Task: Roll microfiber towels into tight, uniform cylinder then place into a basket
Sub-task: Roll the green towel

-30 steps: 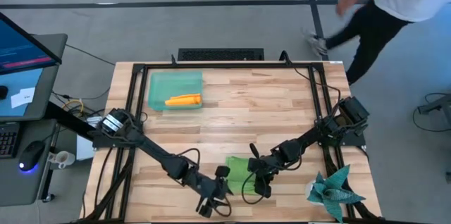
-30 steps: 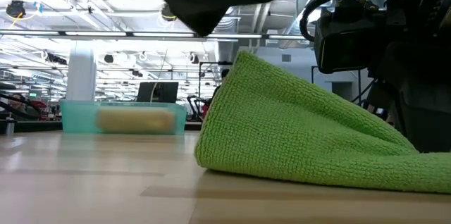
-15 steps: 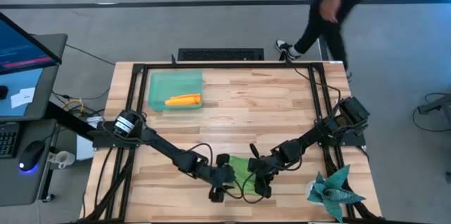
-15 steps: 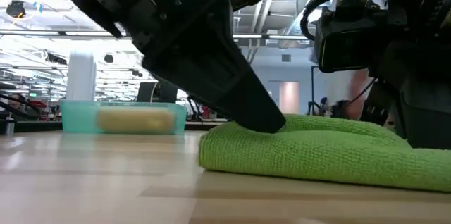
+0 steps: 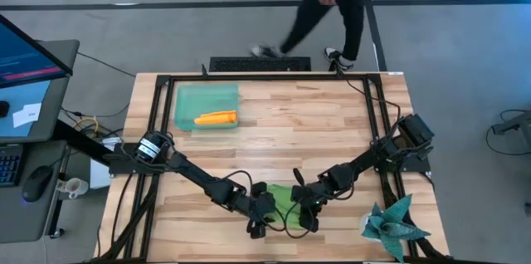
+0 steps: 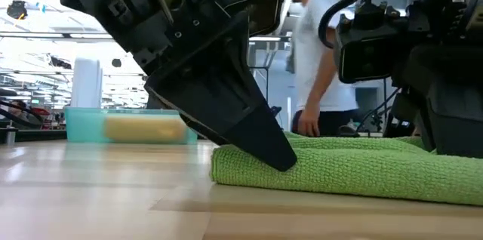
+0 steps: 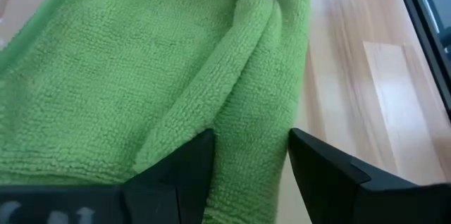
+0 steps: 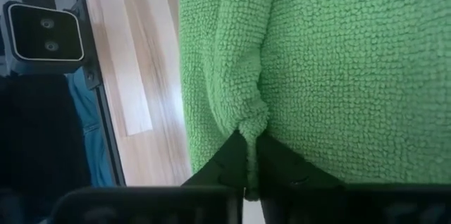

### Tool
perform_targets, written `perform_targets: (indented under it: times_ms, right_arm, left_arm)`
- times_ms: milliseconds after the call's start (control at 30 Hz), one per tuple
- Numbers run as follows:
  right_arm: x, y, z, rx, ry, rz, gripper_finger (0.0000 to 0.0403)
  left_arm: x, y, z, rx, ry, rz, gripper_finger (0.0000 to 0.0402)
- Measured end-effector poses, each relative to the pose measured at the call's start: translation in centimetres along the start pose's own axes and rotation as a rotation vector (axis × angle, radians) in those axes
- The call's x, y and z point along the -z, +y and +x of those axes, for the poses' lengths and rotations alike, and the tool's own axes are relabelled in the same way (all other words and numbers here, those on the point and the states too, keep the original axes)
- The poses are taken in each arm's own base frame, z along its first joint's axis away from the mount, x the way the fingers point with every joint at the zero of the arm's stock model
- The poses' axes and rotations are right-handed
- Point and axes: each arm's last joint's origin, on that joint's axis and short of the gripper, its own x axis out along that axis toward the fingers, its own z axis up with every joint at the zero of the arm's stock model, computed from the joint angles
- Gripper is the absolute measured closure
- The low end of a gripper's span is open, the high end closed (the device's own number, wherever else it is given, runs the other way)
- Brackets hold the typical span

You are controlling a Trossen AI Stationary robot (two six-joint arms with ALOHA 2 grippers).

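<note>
Folded lime-green microfiber towel [image 5: 286, 200] lies at the near edge of the pale wooden surface [image 5: 315, 127], between the two arms, and both tools are down on it. Right tool [image 8: 250, 171] has its two dark fingers together on a thin pinch of the towel's rolled edge, as the right wrist view shows. Left tool [image 7: 244, 157] stands with its fingers apart, straddling a raised fold of the same towel; in the low view its dark finger presses onto the near end of the cloth.

Judging by this, the step in hand is the rolling of the green towel: the cloth is doubled over but flat, not a cylinder yet. The next move seems to call for the pinched edge to be turned over onto the cloth while the left tool keeps the rest from sliding, with even tension so the roll comes out tight.

Farther back on the left sits the shallow translucent mint-green plastic basket [image 5: 187, 98], well apart from both tools, with a rolled bright orange towel [image 5: 216, 118] already lying in it.
</note>
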Motion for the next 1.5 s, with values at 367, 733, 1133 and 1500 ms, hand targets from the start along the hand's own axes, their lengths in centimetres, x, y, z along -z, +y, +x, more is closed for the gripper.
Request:
perform_targets:
  times_ms: [367,733,1133,1500]
  right_arm:
    - [-0.6,-0.3,-0.6,-0.055,0.050,0.037,0.0274]
    - [0.9,1.2,-6.8,0.122,-0.047,-0.220,0.0274]
    - [6.3,6.6,-5.9,0.337,-0.320,-0.847,0.0275]
    - [4.9,4.2,-1.7,0.536,-0.287,-0.951,0.0232]
  left_arm:
    - [0.1,0.1,0.0,-0.004,0.010,-0.215,0.0221]
    - [0.1,0.2,0.0,-0.048,-0.023,-0.499,0.0221]
    - [0.0,1.1,0.1,-0.215,-0.161,-0.538,0.0221]
    - [-0.1,1.4,0.2,-0.210,-0.138,-0.481,0.0221]
